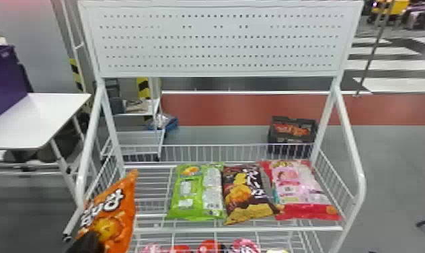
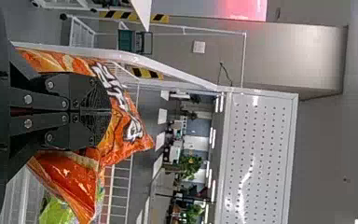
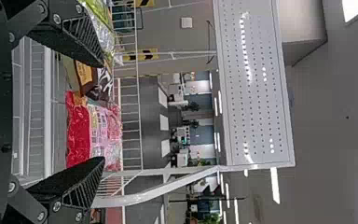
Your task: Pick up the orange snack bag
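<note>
One orange snack bag (image 1: 121, 208), printed in white lettering: we are holding it upright and tilted, at the front left corner of the white wire shelf (image 1: 309, 228). One left gripper (image 1: 87, 244), black: we are pinching the bag with its fingers, which are lying closed together in the left wrist view, the orange wrapper bulging on both sides of them. One right gripper (image 3: 103, 112), empty: we are keeping its fingers spread wide apart in the right wrist view, nothing sitting between them.

Three further bags, which we are seeing side by side on the shelf. Item, green bag (image 1: 196, 191), lying near the middle, its lower end pointing to the front edge. Item, brown bag (image 1: 247, 195) with a yellow band, lying slightly askew just beside the green one. Item, pink and red bag (image 1: 296, 188), lying toward the right edge.

Several red and pink items, showing on a lower tier below the front edge; we are not making out what they are. One white perforated panel (image 1: 218, 43), standing above the shelf's back edge. One white side table (image 1: 53, 111), standing beyond the shelf's left edge and carrying a purple box (image 1: 6, 77). One black crate (image 1: 282, 140), sitting on the floor behind the back right corner, holding something orange-red.
</note>
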You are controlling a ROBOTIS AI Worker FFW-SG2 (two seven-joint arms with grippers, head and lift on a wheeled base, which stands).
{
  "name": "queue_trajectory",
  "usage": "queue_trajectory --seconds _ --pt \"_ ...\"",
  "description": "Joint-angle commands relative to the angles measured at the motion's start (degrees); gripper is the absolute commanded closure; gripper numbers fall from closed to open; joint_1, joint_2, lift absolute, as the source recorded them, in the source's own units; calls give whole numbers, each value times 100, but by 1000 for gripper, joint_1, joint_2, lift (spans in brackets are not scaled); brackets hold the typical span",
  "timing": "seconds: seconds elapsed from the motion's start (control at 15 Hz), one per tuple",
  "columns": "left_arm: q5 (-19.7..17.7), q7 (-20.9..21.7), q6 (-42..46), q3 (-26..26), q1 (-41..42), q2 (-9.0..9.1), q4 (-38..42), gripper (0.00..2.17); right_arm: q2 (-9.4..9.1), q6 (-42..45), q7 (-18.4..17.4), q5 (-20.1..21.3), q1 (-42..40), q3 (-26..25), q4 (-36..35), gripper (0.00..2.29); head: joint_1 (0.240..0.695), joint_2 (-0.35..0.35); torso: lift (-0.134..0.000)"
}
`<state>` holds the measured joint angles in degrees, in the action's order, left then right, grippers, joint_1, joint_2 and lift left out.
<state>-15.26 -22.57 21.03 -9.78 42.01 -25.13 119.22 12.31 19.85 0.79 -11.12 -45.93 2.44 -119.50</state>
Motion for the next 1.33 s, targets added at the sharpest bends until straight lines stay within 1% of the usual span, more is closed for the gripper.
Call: queue_trajectory --seconds 0.0,0.33,0.67,1.27 --pt "23 130 327 161 335 0 83 1366 8 -30 0 -22 5 -6 -3 194 499 0 0" --pt "146 437 819 311 818 0 101 1366 8 -47 0 -22 -4 -6 -3 194 499 0 0" --pt "234 481 889 293 959 0 57 1366 17 -65 -26 -31 -21 -15 -12 194 499 0 0" --pt "234 517 1030 302 967 9 31 1366 35 -83 -79 -31 -92 -33 -91 194 499 0 0"
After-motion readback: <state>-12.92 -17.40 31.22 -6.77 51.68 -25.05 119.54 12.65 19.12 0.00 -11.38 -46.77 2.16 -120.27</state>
